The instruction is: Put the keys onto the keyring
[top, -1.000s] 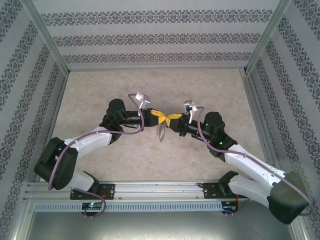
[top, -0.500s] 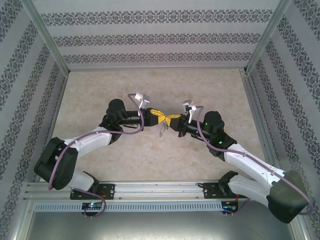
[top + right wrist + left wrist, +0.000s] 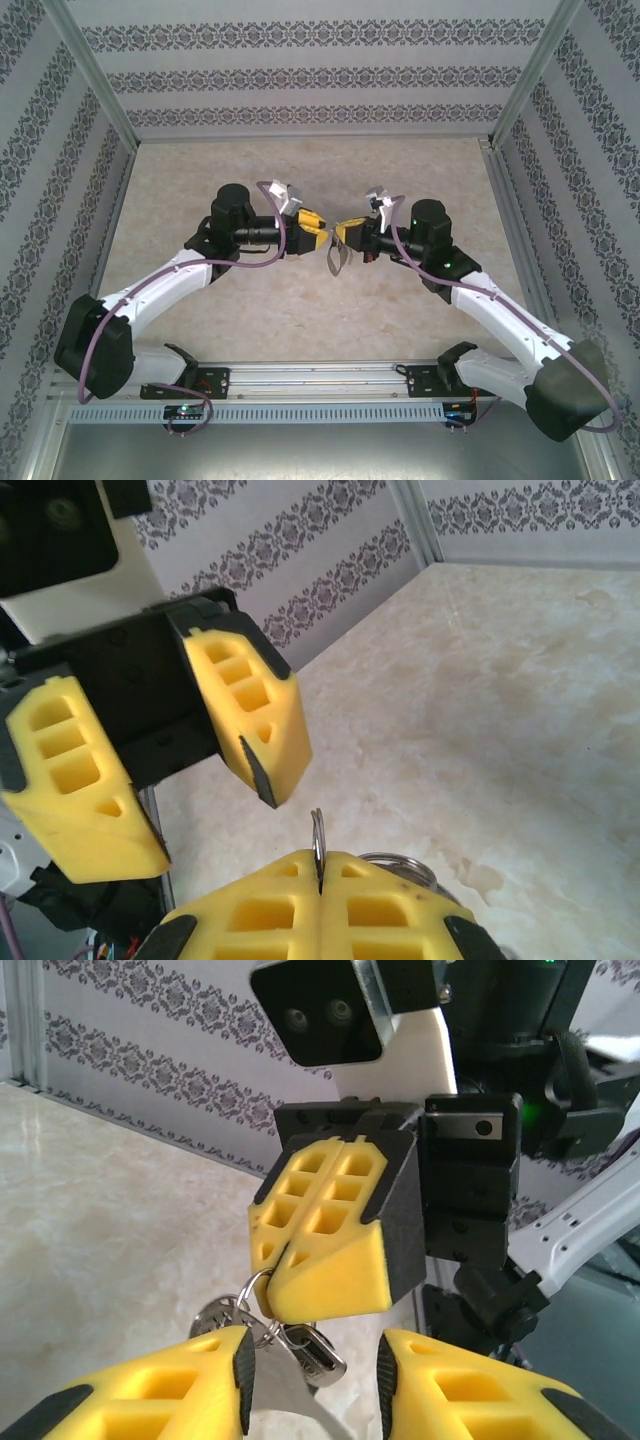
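Damask-striped wallpaper panels (image 3: 320,80) enclose a beige marbled tabletop (image 3: 200,180). Both arms reach to its middle and meet tip to tip above the surface. On the right side, the right gripper (image 3: 342,232) has its yellow fingers pressed together on the thin grey metal keyring loop (image 3: 317,832), whose edge stands up out of the seam between them. In the left wrist view the keyring loop (image 3: 256,1288) pokes from that gripper's tip, and a small cluster of silvery keys (image 3: 305,1350) dangles beneath it, too tangled to tell one piece from another. Just to the left, the left gripper (image 3: 320,238) has its yellow fingers spread apart, and the keys hang by the gap between their tips. Seen from above, the cluster hangs over the table's centre, clear of the surface.
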Controlling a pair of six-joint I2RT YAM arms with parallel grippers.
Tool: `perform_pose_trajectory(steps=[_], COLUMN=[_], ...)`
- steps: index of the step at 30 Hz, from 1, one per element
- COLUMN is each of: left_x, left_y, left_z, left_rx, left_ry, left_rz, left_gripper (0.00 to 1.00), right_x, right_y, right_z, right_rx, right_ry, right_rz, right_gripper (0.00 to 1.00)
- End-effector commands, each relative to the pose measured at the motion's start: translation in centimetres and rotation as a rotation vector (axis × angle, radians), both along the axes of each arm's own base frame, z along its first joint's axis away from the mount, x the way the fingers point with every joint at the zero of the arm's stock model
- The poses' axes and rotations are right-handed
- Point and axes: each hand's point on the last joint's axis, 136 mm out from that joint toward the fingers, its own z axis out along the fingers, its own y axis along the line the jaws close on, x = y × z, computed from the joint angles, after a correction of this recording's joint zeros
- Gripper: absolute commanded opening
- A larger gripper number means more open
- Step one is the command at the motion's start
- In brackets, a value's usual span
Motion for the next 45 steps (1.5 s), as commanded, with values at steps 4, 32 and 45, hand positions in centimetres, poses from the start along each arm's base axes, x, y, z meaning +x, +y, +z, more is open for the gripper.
perform_pose_trajectory(steps=[4,32,45], left_x=[0.5,0.9,1.1], left_y=[0.6,0.6,0.3], left_z=[-1.6,-1.0,-1.0], left_rx=[0.139,0.080,0.043], left_ry=[0.002,0.154,0.171], left_rz=[0.002,-0.132,-0.142], left_gripper=[0.42,0.44,0.41], right_x=[0.0,-0.4,-0.2], right_y=[0.9,1.7,1.9], right_z=[0.7,0.9,0.7], right_rx=[-0.048,-0.069,-0.065], right_ry=[-0.023,-0.001,0.000], right_rz=[0.130,0.249,0.251], right_gripper=[0.00,0.00,0.00])
